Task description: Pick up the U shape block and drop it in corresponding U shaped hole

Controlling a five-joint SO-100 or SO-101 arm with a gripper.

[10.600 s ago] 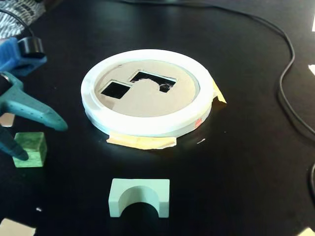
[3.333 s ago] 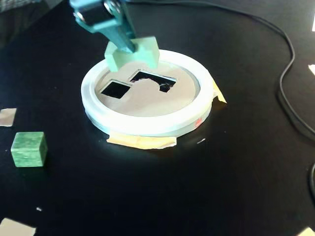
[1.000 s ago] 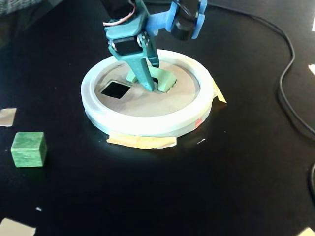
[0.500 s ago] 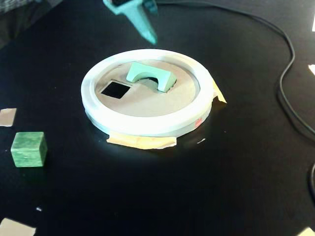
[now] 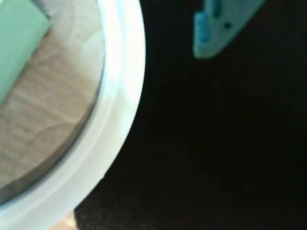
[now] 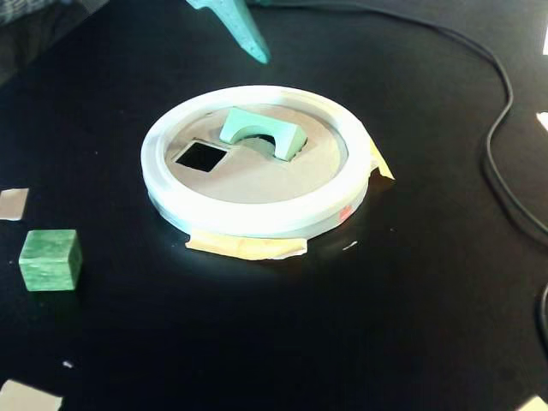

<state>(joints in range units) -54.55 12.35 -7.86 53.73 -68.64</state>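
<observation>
The pale mint-green U shape block (image 6: 261,130) rests tilted on the tan round board (image 6: 257,184), arch side up, standing proud of the surface where the U shaped hole lies; the block hides that hole. The gripper (image 6: 248,34) hangs above and behind the board's far rim, clear of the block and open, with only one teal finger showing in the fixed view. In the wrist view a corner of the block (image 5: 17,43) shows at top left, the white rim (image 5: 120,96) curves down the middle, and one fingertip (image 5: 211,33) is over black table.
A square cutout (image 6: 201,156) lies left of the block. A darker green cube (image 6: 50,259) sits on the black table at the left. Tan tape (image 6: 244,248) holds the board's front edge. A black cable (image 6: 497,128) runs down the right side. Tape scraps (image 6: 13,204) lie at the left edge.
One second ago the gripper was already clear of the block, just behind the board's far rim. It has since lifted up and back; the block stays tilted at the hole.
</observation>
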